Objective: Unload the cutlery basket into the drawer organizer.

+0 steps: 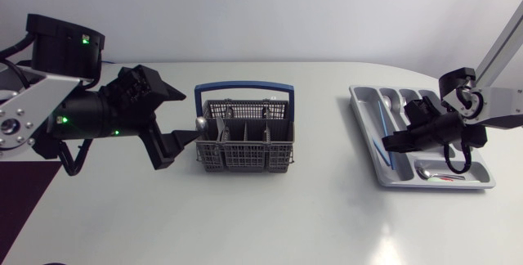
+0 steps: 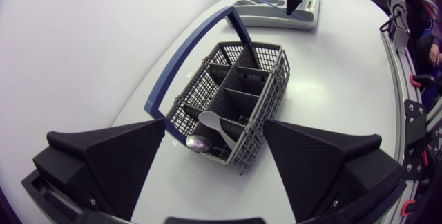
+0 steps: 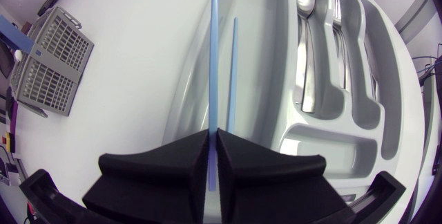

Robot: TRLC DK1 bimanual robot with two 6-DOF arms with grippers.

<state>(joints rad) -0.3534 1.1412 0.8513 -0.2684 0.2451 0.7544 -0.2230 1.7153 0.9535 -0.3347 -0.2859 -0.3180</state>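
Placing step: I had right gripper (image 3: 213,135) clamped on blue stick (image 3: 213,44) over organizer's (image 3: 259,79) long slot — next: lower, release. Left gripper (image 1: 189,115) was wide.

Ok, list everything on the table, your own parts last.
Cutlery basket: one, grey with blue handle, mid-table.
White spoon: one, white, in the basket's end compartment.
Metal spoon: one, silver, same compartment.
Drawer organizer: one, grey, apart from the basket.
Chopsticks: two, light blue, one in the organizer's long compartment, one held.
Metal cutlery: several, silver, in the organizer's other compartments.
Left gripper: one, black, open beside the basket.
Right gripper: one, black, shut on one chopstick.
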